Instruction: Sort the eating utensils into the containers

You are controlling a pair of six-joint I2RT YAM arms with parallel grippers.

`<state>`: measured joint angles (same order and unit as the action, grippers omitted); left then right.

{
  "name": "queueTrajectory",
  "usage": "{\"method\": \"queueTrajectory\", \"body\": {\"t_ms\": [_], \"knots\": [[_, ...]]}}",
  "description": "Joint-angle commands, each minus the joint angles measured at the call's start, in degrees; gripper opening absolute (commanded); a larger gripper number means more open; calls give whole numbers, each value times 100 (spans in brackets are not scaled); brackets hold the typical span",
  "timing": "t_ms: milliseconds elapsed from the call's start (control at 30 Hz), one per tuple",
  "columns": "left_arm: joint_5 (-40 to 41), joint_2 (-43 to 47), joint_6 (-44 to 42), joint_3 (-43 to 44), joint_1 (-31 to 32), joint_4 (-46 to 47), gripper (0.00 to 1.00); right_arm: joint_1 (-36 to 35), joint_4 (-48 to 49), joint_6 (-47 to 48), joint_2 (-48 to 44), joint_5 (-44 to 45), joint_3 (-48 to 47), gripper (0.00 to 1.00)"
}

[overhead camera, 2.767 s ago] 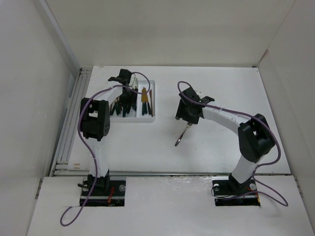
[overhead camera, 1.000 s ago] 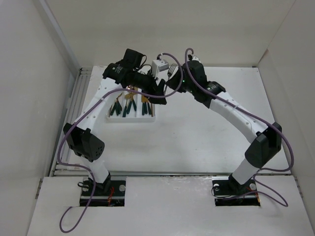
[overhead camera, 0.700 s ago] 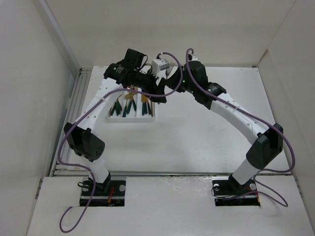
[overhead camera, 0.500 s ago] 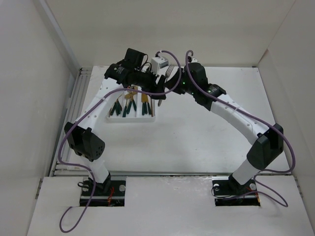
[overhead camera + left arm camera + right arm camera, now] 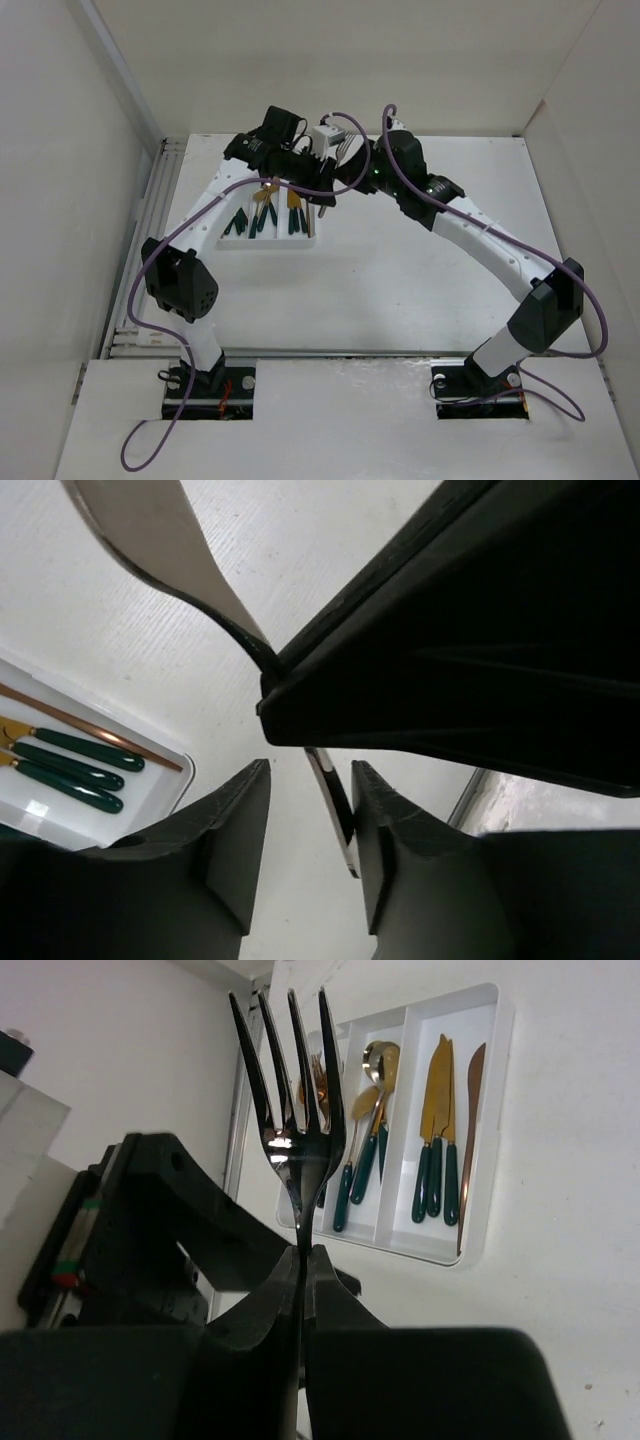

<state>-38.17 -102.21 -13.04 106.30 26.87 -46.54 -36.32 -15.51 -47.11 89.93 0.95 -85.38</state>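
Observation:
My right gripper [image 5: 302, 1255] is shut on a dark silver fork [image 5: 300, 1150], tines up, held above the table near the tray's right end [image 5: 345, 152]. The fork's handle [image 5: 335, 805] hangs between the fingers [image 5: 235, 840] of my left gripper [image 5: 310, 820]. The jaws stand narrowly open; the handle rests against the right finger and a gap shows on the left. The white tray [image 5: 480, 1250] holds gold forks [image 5: 315, 1080], spoons [image 5: 375, 1070] and knives [image 5: 440, 1130] with green handles, one kind per compartment. Both grippers meet just above the tray's right edge [image 5: 312, 238].
A copper-coloured knife [image 5: 470, 1130] lies along the tray's rightmost wall. White walls enclose the table at the left and back, with a rail along the left edge [image 5: 150, 240]. Purple cables loop over both arms.
My left gripper's jaws have narrowed around the fork's handle and its arm has edged right. The right gripper keeps holding the fork in about the same place.

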Motion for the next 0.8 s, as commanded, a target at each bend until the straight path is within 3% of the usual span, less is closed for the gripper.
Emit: {"method": "queueTrajectory", "body": {"t_ms": [0,100,133,267,300,333,467,600,767], "knots": [[-287,35,12,13,-33,84,33,-69,478,-88,-213,-174,-13,0],[-287,-18,73,74,-33,84,2,-69,531,-140,-213,-227,-13,0],[-287,-18,73,75,-33,84,0,-69,531,-140,-213,-297,39,0],[-218,-18,231,23,-190,154,0,-69,531,-140,24,-420,39,1],[-156,34,310,-65,-270,224,0,-69,531,-140,25,-420,-13,20],[-51,35,432,-118,-366,225,0,-69,531,-193,94,-472,-13,29],[783,-114,548,-539,-1251,277,0,63,531,-246,95,-473,100,53],[1432,-255,749,-1049,-2131,497,0,116,478,-194,-124,-245,233,56],[1971,-510,750,-1419,-2591,751,0,169,426,-88,-178,-139,408,56]]}}
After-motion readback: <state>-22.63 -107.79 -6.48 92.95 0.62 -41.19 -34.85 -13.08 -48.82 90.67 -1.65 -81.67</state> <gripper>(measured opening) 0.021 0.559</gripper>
